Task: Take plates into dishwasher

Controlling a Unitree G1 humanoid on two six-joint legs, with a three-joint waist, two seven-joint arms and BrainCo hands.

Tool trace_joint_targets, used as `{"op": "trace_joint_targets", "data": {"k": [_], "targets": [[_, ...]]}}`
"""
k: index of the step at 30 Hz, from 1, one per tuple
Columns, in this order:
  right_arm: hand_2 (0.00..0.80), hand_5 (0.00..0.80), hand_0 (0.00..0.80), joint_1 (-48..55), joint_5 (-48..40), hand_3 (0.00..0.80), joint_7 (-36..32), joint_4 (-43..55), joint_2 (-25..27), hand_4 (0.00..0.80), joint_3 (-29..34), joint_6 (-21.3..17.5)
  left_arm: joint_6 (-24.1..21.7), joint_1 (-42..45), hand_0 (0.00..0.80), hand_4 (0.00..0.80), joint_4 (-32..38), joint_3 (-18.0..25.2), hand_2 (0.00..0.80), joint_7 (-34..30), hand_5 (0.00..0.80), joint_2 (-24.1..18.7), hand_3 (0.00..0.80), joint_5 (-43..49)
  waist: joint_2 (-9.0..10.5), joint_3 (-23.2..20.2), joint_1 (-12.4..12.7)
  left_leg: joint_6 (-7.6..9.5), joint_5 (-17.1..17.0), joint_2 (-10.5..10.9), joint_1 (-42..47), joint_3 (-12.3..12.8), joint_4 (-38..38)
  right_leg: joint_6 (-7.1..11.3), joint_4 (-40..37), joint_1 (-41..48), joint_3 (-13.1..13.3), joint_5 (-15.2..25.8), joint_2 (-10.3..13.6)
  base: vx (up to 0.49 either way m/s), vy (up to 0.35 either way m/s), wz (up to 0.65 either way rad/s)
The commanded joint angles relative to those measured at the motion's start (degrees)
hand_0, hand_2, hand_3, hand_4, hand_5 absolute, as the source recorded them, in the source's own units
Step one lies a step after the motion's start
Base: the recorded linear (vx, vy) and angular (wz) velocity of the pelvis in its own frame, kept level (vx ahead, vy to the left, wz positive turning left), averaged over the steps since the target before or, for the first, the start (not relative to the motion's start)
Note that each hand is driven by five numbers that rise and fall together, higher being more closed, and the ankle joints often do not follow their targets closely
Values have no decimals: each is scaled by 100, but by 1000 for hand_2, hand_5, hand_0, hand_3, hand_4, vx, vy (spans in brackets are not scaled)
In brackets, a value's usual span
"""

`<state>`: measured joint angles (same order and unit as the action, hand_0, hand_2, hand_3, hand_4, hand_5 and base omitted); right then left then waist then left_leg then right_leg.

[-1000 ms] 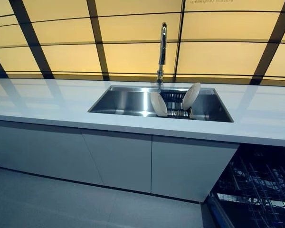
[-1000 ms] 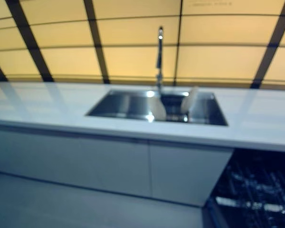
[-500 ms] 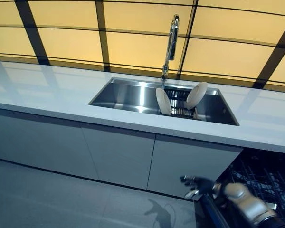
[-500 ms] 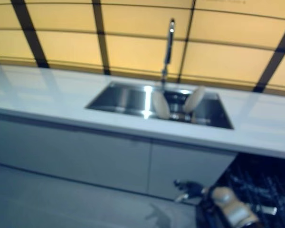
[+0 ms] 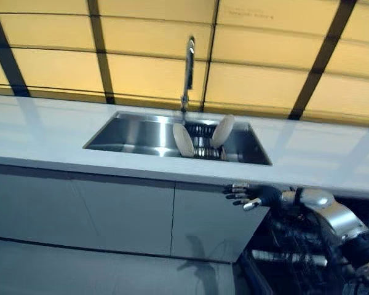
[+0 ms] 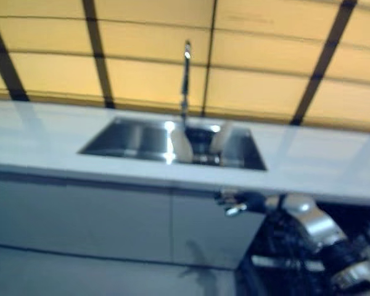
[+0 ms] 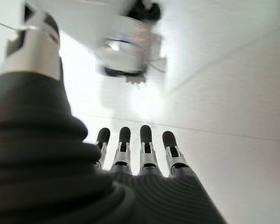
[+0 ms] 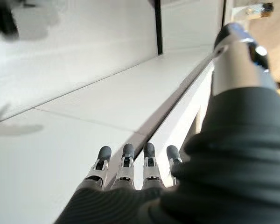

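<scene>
Two white plates stand on edge in a dark rack inside the steel sink [image 5: 132, 132]: the left plate [image 5: 184, 140] and the right plate [image 5: 222, 130]. My right hand [image 5: 251, 195] reaches out below the counter edge, in front of the white cabinet below the sink's right end, open with its fingers spread and holding nothing. In the right wrist view the right hand [image 8: 126, 170] shows straight fingers above the cabinet front and floor. The left hand [image 7: 142, 154] appears only in its wrist view, open and empty over the pale floor. The open dishwasher's dark wire rack [image 5: 295, 255] is at the lower right.
A tall chrome faucet [image 5: 187, 67] rises behind the sink. The white counter [image 5: 43, 132] runs across the view, with white cabinet doors [image 5: 111, 215] below it and grey floor in front. Yellow panels with dark bars form the back wall.
The camera has swung, so the whole scene shifted left. My right arm came into view half a second ago and has since risen to just below the counter edge.
</scene>
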<state>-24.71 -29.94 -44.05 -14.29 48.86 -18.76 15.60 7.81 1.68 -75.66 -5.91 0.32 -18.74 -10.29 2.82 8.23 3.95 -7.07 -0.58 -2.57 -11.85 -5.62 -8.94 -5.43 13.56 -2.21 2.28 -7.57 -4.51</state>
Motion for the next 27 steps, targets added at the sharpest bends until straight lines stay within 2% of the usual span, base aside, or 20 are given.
{"op": "trace_joint_targets", "data": {"k": [1,3,6,8,12,20,22,27], "targets": [[0,0,0,-458,-617,0,69,-64,-65,0,356,-310,-123,19,0,0,-49,-42,0,64,0,-260,0,-109,290,-314,100,522,-802,427,53,524,527,754,-894,1286,333,335,441,178,98,-72],[0,0,0,-367,-679,0,139,37,-55,0,460,-278,-75,-20,0,0,-40,-30,0,8,0,-309,0,-157,309,-434,50,576,-685,421,305,472,698,851,-938,1260,211,387,576,171,81,-17],[0,0,0,-214,-677,0,350,-119,-100,0,766,-479,-107,-79,0,0,-50,-67,0,9,0,-338,0,-58,313,-620,-26,636,-565,354,626,509,910,917,-1053,1172,-56,469,720,149,26,1],[0,0,0,-159,-738,0,833,-204,-132,0,992,-643,-113,-143,0,0,-37,-149,0,-18,0,-339,0,-43,336,-710,-56,636,-515,340,599,549,874,920,-1153,1134,-170,515,773,96,-12,4],[0,0,0,-149,-548,0,1364,-284,-141,0,1268,-866,-88,-143,0,0,-8,-200,0,-80,0,-240,0,60,355,-740,-38,637,-443,342,526,574,797,957,-1273,1171,-230,538,828,59,-16,-2],[0,0,0,-538,-815,0,2003,-232,-6,0,1492,-897,-80,-172,0,0,-59,-292,0,-36,0,-88,0,61,407,-741,-30,602,-331,263,494,614,687,1013,-1320,1174,-235,545,878,50,-3,-2],[0,0,0,-782,-823,0,2260,-339,218,0,1460,-890,-77,-191,0,0,-84,-324,0,-22,0,-91,0,63,419,-748,-30,597,-304,249,539,580,699,1014,-1301,1143,-247,542,882,48,5,0],[0,0,0,-1341,-215,0,2933,-698,651,0,1243,-1005,-46,-228,0,0,-81,-390,0,27,0,-70,0,31,460,-739,-13,570,-193,238,538,538,543,1008,-1273,1090,-284,553,915,40,15,1]]}}
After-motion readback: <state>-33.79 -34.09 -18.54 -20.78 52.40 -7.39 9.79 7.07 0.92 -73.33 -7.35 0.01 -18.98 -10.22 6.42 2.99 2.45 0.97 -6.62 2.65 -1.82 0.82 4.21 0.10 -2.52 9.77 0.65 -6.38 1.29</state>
